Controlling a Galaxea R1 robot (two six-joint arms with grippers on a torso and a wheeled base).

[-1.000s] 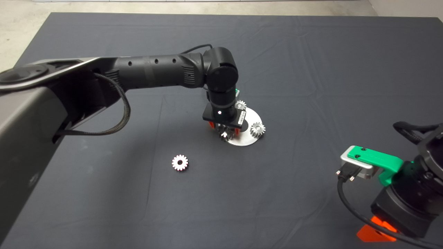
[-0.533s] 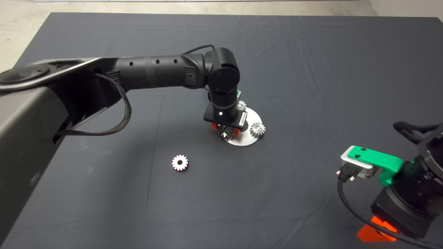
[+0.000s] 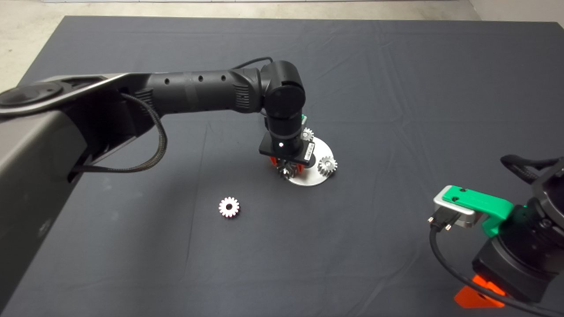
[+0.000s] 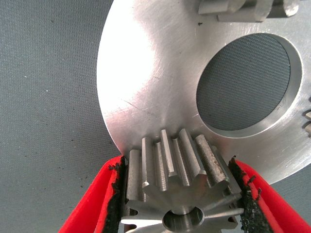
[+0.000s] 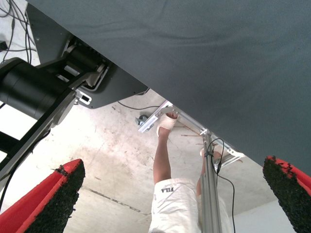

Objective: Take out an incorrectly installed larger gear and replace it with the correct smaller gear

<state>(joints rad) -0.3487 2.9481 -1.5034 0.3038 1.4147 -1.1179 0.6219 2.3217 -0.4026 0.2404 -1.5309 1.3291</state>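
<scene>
Left fingers (image 4: 114, 194) were closed onto the larger gear (image 4: 182, 194), black pads pressed against its teeth on both sides, bore facing the wrist camera. Left gripper (image 3: 287, 166) pointed straight down over the near-left edge of the round steel plate (image 3: 315, 176); the gear sat at that edge, whether seated on the plate or just lifted off I couldn't tell. The plate had a big round hole (image 4: 245, 82) through its middle with mat showing under it. Two fine-toothed small gears stood on the plate: one (image 3: 327, 164) on the right side, one (image 3: 307, 133) at the far edge, mostly hidden behind the wrist. The smaller gear (image 3: 229, 206) lay flat on the dark mat (image 3: 396, 88), well apart from the plate, toward the near left, centre hole up. Left arm (image 3: 198, 90) reached in across the bench from the left. Right gripper (image 3: 478, 297) was parked at the lower right edge, fingers (image 5: 53, 201) spread wide with nothing between them; its wrist view showed the mat edge, the floor and a person's legs (image 5: 163, 155) upside down.
</scene>
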